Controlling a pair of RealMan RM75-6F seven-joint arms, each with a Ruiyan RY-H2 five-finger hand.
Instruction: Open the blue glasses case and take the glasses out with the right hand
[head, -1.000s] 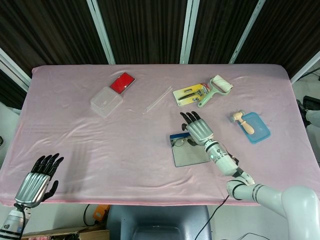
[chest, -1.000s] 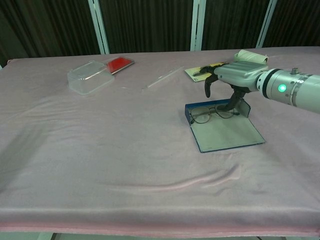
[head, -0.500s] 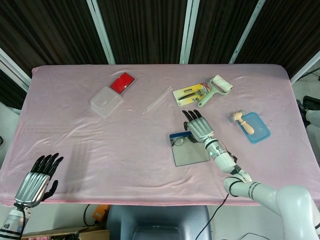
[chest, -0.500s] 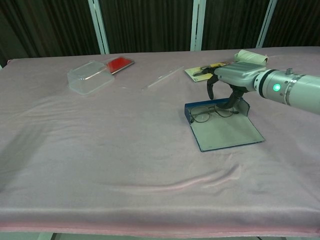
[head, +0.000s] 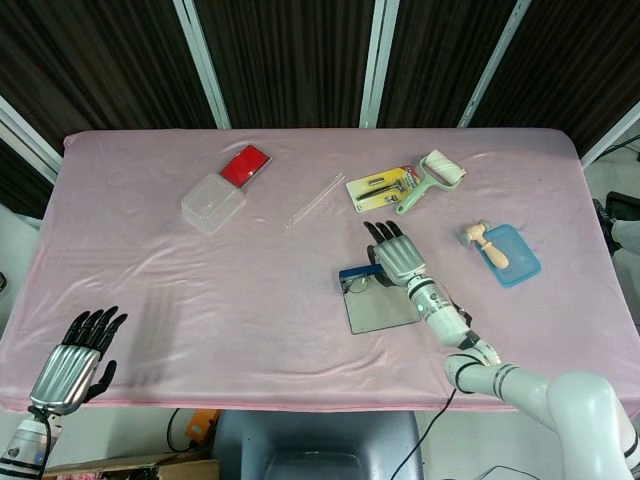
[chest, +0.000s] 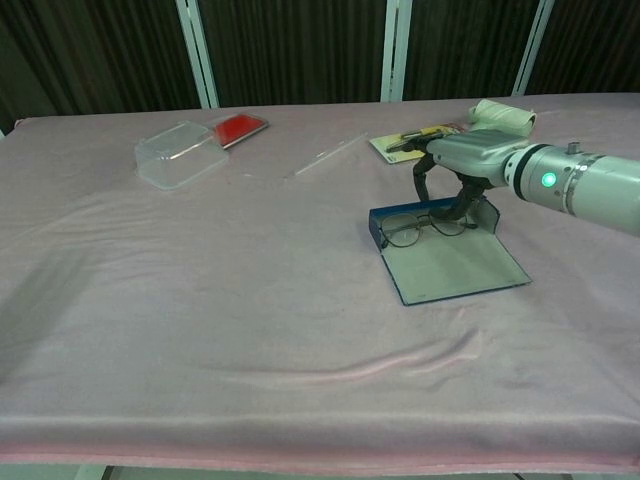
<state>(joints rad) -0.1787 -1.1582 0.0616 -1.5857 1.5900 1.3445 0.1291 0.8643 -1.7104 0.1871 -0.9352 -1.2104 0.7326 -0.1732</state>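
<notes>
- Right hand (chest: 462, 165) hovers palm-down over the far end of the open blue glasses case (chest: 447, 259), fingers curled downward toward the glasses (chest: 424, 226); whether the fingertips touch the frames cannot be told.
- Glasses lie folded in the case's far tray, lenses toward the left, with the flat lid spread on the pink table (head: 250, 290) nearer the robot.
- Left hand (head: 75, 360) hangs at the near left table edge, fingers apart, holding nothing.
- Beyond the case lie a carded tool pack (head: 381, 188) and a paint roller (head: 432, 177).
</notes>
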